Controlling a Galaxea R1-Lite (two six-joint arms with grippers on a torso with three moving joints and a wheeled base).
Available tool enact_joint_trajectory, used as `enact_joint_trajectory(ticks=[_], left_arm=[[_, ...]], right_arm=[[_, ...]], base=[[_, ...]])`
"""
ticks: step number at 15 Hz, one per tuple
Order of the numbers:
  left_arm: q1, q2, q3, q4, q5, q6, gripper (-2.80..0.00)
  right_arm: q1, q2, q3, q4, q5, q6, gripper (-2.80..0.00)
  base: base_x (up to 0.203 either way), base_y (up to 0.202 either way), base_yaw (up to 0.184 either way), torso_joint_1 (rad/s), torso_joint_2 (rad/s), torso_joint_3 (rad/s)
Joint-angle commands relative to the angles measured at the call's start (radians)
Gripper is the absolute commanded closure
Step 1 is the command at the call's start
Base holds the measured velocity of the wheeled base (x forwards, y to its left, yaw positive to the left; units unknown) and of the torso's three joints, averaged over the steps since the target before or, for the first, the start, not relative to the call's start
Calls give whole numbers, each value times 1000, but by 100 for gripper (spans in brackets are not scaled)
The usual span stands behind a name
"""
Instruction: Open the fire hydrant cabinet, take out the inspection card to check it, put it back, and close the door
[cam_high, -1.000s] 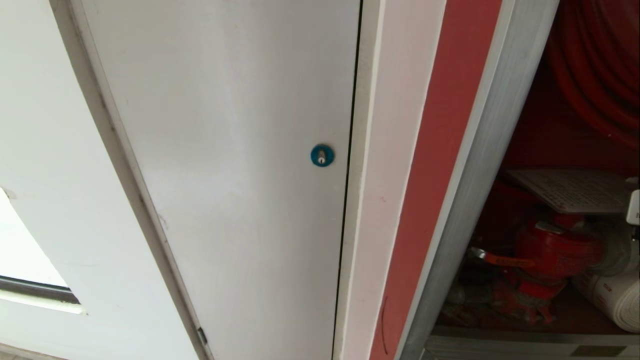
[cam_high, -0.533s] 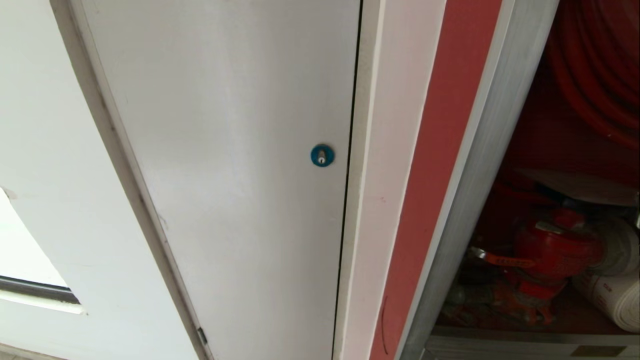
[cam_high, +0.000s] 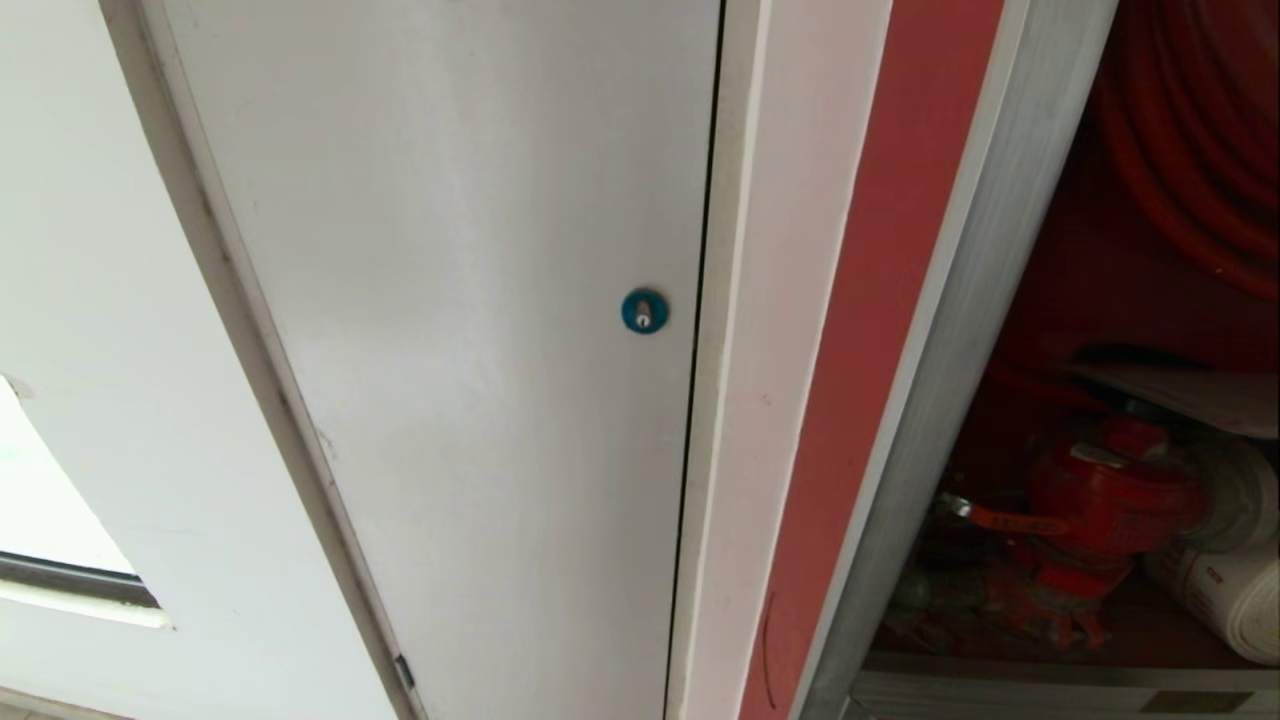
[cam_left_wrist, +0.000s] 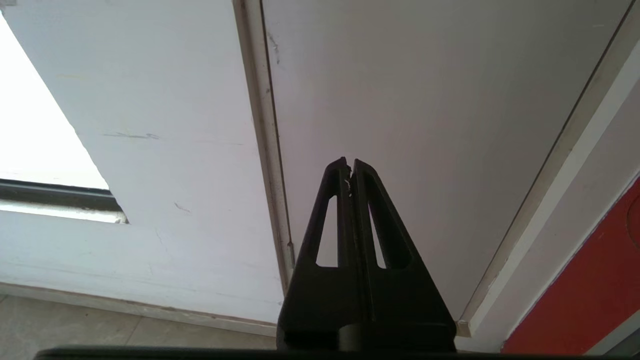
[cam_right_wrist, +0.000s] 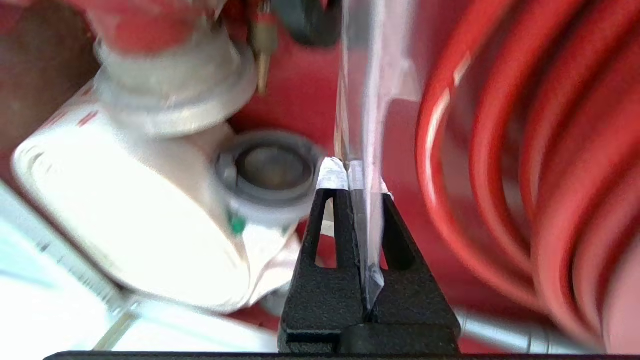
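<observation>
- Card (cam_right_wrist: 361, 100), edge-on and clear-sleeved, is pinched by the right gripper (cam_right_wrist: 348, 175) at mid-frame in the right wrist view.
- Red hose coil (cam_right_wrist: 525, 150) fills the right; white hose roll (cam_right_wrist: 125, 215) lies lower left.
- Left gripper (cam_left_wrist: 349, 165) is clenched empty before the white door (cam_left_wrist: 425, 100).
- Cabinet (cam_high: 960, 300) stands open at the head view's right edge.

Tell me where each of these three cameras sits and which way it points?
Head view: from the robot's head, down at a white door and the open fire hydrant cabinet; no arm shows.
Left wrist view: behind the shut left gripper, facing that door.
Right wrist view: behind the right gripper, inside the cabinet, clamping the inspection card.
Head and right wrist views share the red hose coil.
</observation>
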Motion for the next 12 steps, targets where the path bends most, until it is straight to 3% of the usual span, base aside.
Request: enact_joint_trajectory(ticks=[1, 4, 12], left_arm=[[1, 0, 6, 0, 0, -1, 0], [-1, 1, 6, 0, 0, -1, 0], [0, 0, 6, 0, 0, -1, 0]], right_arm=[[-101, -76, -2, 29, 88, -8, 0], [-219, -151, -3, 77, 227, -7, 0], [-228, -305, 30, 84, 255, 43, 0]], base=[[0, 0, 0, 0, 0, 0], [0, 0, 0, 0, 0, 0], [0, 0, 0, 0, 0, 0]])
